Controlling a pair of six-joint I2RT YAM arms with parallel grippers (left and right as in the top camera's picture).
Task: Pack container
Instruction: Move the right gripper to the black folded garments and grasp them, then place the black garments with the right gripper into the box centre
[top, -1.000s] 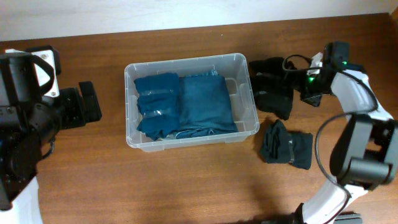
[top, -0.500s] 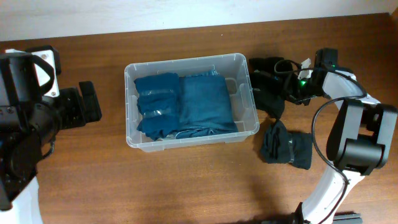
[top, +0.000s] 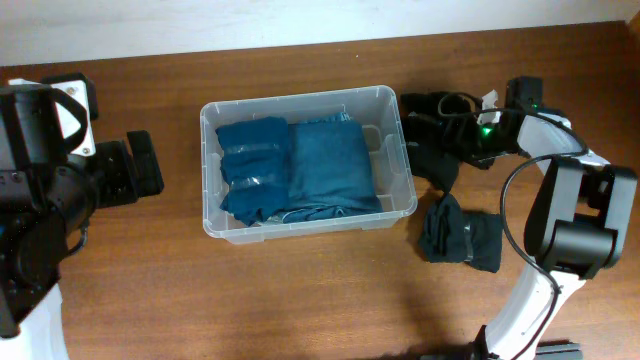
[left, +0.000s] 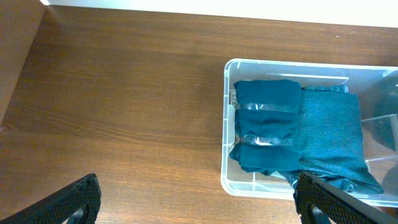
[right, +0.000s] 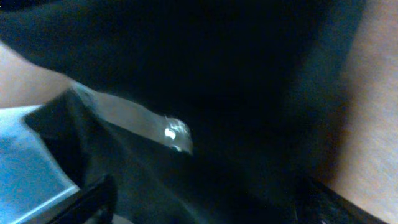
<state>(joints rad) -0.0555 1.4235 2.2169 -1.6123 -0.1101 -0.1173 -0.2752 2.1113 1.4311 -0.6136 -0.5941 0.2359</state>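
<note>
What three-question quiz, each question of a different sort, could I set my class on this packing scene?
1. True or false: both blue garments lie inside the container.
2. Multiple choice: how many black garments lie on the table outside the container? A one, B two, C four.
3. Fill in: the ___ pincer is at the upper black garment.

Key: 1 true. 2 B. 3 right, the right pincer.
</note>
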